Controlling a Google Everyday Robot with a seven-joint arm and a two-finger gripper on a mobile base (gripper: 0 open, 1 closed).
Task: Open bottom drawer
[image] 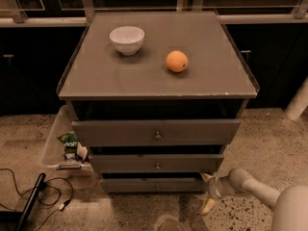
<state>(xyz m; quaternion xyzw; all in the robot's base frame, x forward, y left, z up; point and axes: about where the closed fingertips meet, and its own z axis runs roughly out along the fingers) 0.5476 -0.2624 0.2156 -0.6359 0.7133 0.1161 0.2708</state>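
The grey cabinet (159, 69) has three drawers. The bottom drawer (130, 185) is the lowest one, with the thinnest front and a small round knob (157, 187) at its centre. Its front sits close under the middle drawer (120, 163). My gripper (207, 192) is low at the right end of the bottom drawer, near the cabinet's lower right corner, at the end of the white arm (260, 191) that comes in from the lower right. It is to the right of the knob and apart from it.
A white bowl (127, 39) and an orange (176, 61) sit on the cabinet top. A clear plastic bin (57, 146) with packets stands at the cabinet's left side. Black cables (36, 191) lie on the speckled floor at lower left. Dark cupboards stand behind.
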